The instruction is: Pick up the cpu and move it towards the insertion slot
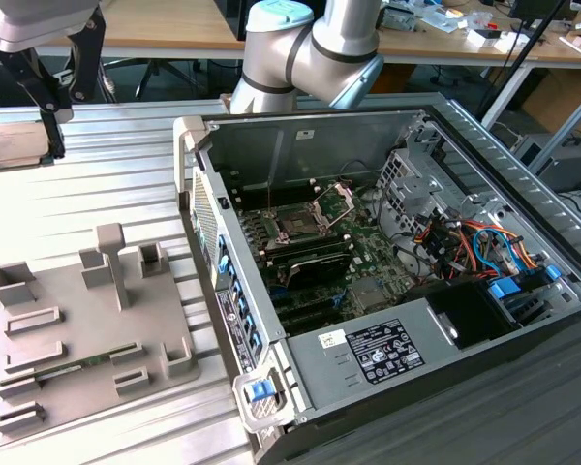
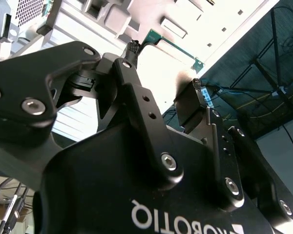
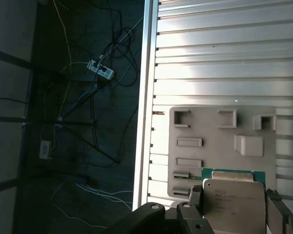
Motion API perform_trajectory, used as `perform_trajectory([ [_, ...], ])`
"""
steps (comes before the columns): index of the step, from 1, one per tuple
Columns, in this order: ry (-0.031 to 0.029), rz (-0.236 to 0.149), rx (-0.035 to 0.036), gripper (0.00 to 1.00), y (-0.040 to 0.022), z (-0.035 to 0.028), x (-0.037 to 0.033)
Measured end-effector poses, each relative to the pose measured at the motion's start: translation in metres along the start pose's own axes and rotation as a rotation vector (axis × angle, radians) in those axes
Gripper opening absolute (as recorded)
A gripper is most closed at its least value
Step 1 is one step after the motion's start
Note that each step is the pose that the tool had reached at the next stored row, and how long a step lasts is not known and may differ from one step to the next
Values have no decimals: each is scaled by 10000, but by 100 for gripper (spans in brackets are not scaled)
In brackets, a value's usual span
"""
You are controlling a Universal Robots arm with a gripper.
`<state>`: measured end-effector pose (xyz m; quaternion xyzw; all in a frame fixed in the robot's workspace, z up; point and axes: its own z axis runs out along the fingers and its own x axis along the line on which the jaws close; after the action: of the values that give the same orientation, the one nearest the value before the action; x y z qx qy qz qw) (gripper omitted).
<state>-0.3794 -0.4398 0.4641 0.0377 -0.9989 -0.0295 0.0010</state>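
Observation:
The cpu (image 3: 233,201), a pale silver square chip on a green rim, sits between my gripper's (image 3: 234,197) fingers (image 3: 195,196) in the first wrist view, and the jaws are shut on its two sides. In the exterior view the gripper (image 1: 58,126) hangs high at the exterior view's far left, above the ribbed metal table (image 1: 126,174). The insertion slot (image 1: 298,225), a dark square socket with its metal plate (image 1: 340,199) hinged up, lies on the motherboard inside the open computer case (image 1: 198,194), well off to the exterior view's right of the gripper. The second wrist view looks along the gripper (image 2: 164,66) from behind.
A grey fixture plate (image 1: 77,329) with raised blocks lies on the table below the gripper and holds a thin green memory stick (image 1: 87,363); it is also in the first wrist view, the fixture plate (image 3: 219,141). The case's raised side wall (image 1: 213,252) stands between the gripper and the socket. Coloured cables (image 1: 484,242) fill the case's far end.

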Motion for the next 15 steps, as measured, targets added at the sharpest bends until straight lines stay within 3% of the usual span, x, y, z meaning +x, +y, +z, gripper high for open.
perform_trajectory([
  [15, 0, 0, 0, 55, -10, 2, -140],
])
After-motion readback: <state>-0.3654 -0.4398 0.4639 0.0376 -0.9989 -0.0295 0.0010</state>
